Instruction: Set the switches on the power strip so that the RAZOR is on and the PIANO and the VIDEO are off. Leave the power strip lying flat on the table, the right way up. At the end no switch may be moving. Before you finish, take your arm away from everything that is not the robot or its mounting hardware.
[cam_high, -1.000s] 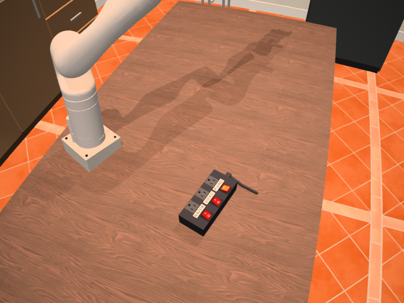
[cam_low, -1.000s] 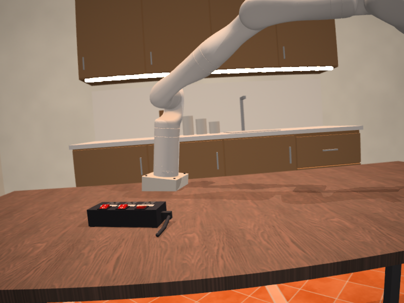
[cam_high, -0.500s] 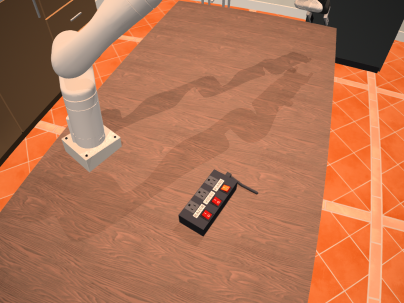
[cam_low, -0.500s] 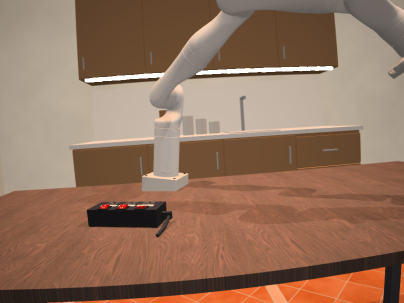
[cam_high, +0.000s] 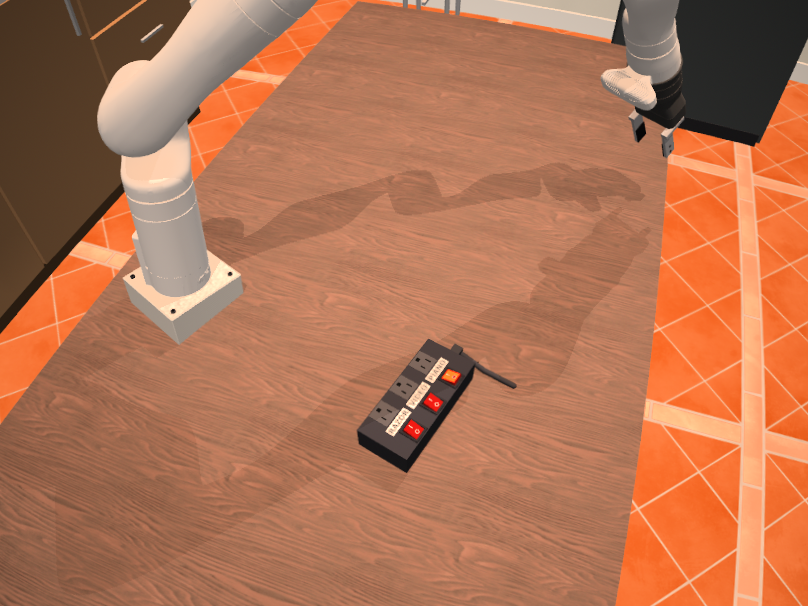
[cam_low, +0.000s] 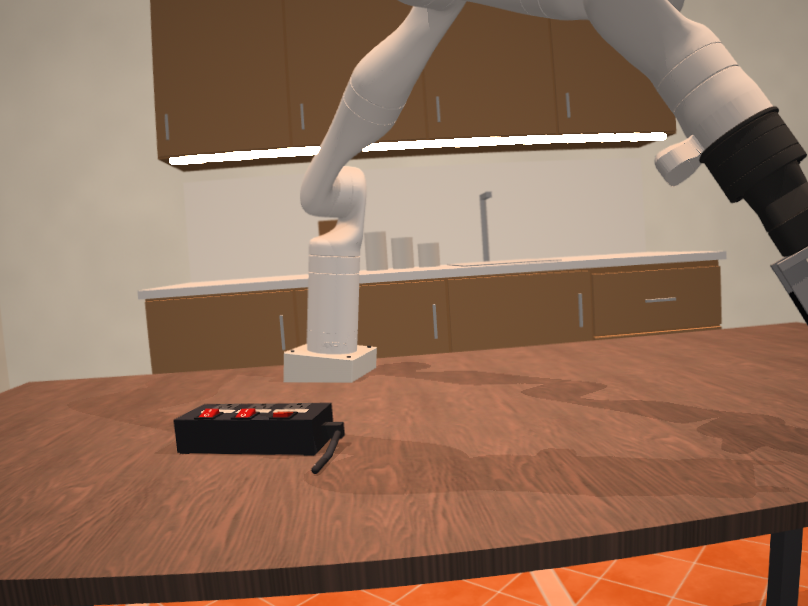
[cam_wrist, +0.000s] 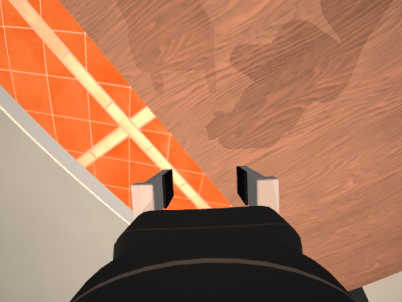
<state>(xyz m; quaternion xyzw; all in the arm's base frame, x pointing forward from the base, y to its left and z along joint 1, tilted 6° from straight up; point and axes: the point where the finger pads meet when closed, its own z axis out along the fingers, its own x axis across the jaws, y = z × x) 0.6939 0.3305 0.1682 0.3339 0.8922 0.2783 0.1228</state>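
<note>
Wooden table (cam_high: 365, 163), brown grain, arm-shaped shadows across top. Orange tile floor (cam_high: 711, 313) with pale grout bands. Black block-shaped unit (cam_high: 737, 58) beyond far table corner. Brown upper cabinets (cam_low: 261, 71), lit strip beneath. White countertop (cam_low: 522, 264) carries three pale canisters (cam_low: 401, 251); tall faucet (cam_low: 484, 225) beside. Brown base cabinets (cam_low: 522, 309) below.
</note>
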